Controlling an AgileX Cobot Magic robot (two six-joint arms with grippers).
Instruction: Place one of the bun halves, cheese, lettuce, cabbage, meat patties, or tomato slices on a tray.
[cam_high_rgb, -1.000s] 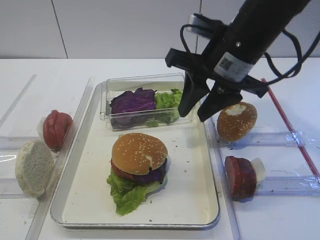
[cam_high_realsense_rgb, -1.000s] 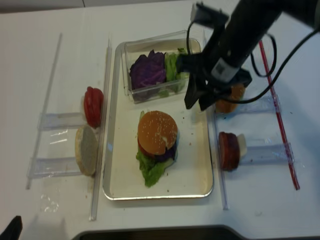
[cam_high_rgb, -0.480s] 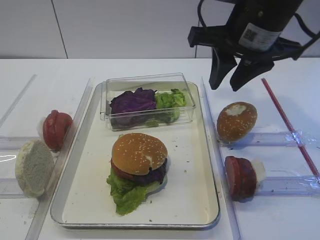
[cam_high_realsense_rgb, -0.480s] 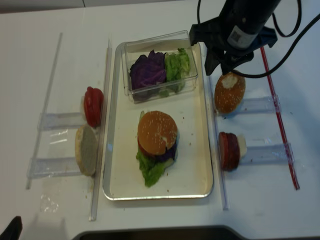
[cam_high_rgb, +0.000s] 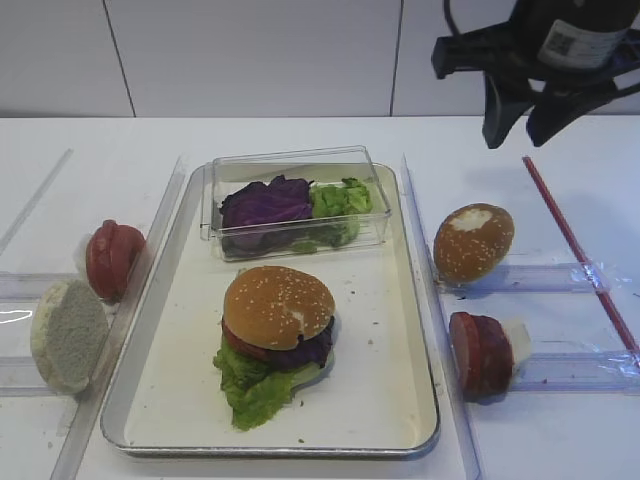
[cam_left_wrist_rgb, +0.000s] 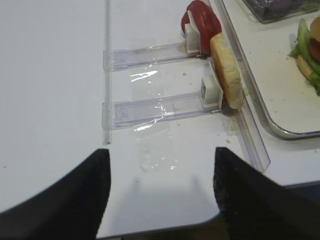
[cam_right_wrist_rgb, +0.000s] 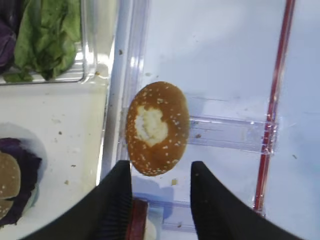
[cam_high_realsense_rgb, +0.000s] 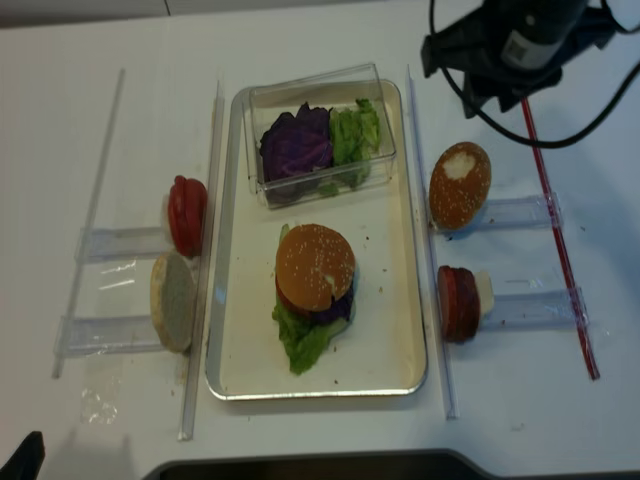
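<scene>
The golden sesame bun top (cam_high_rgb: 278, 305) caps a stack of tomato, cabbage and lettuce (cam_high_rgb: 250, 388) on the tray (cam_high_rgb: 385, 300). My right gripper (cam_high_rgb: 525, 125) hangs high at the back right, open and empty. In its wrist view the gripper (cam_right_wrist_rgb: 161, 200) is above the darker bun with a white patch (cam_right_wrist_rgb: 156, 127). My left gripper (cam_left_wrist_rgb: 160, 195) is open over bare table left of the tray. A meat patty (cam_high_rgb: 482, 352) stands right of the tray, tomato slices (cam_high_rgb: 110, 258) left of it. Cheese is out of view.
A clear plastic box (cam_high_rgb: 295, 160) with purple cabbage (cam_high_rgb: 265, 202) and lettuce (cam_high_rgb: 340, 198) sits at the tray's back. A pale bun half (cam_high_rgb: 68, 335) leans in a clear holder (cam_left_wrist_rgb: 160, 107). A red rod (cam_high_rgb: 580, 250) lies far right.
My right gripper has risen and swung right, from the box's right end to the back right above the table, jaws the same width. The stacked bun has not moved.
</scene>
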